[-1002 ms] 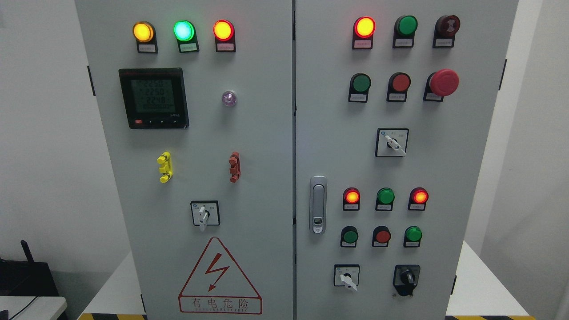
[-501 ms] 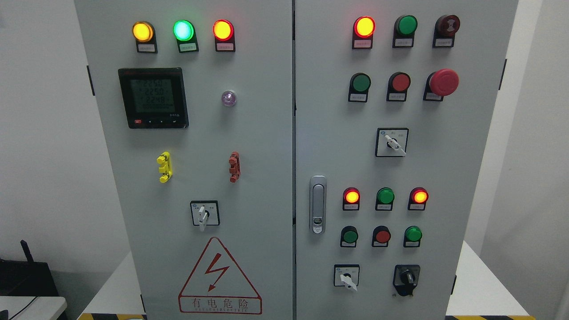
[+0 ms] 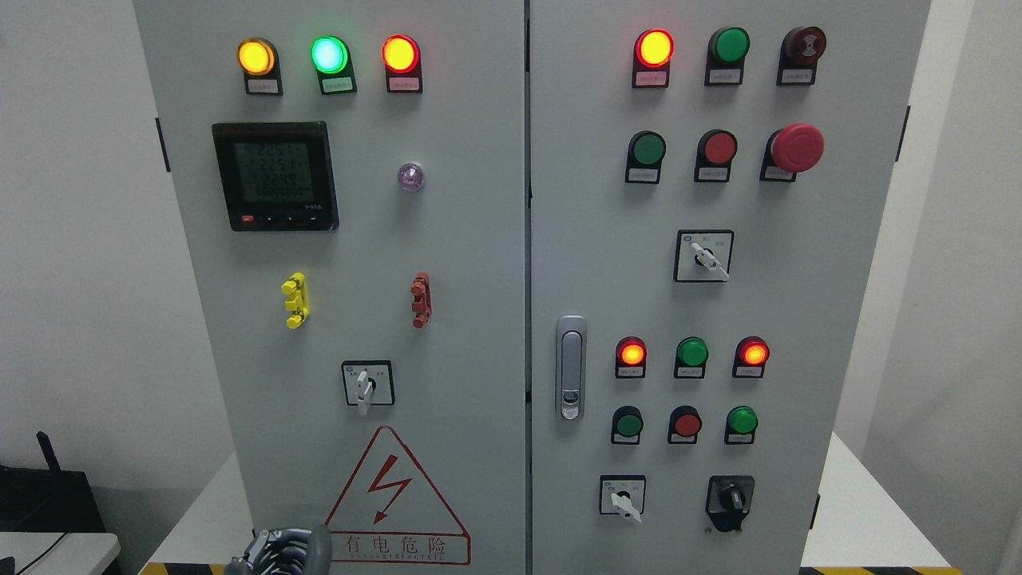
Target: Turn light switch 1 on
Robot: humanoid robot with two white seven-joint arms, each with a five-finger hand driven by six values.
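Showing only fingertips of the left hand (image 3: 279,551) at the bottom edge, cut off by the frame, so not telling whether spread or curled. Facing a grey cabinet (image 3: 479,239) with two doors; label print too small for reading. Counting three white-handled rotary switches and one black. Sitting above and just right of the hand, apart from it: the left door's rotary switch (image 3: 366,385).
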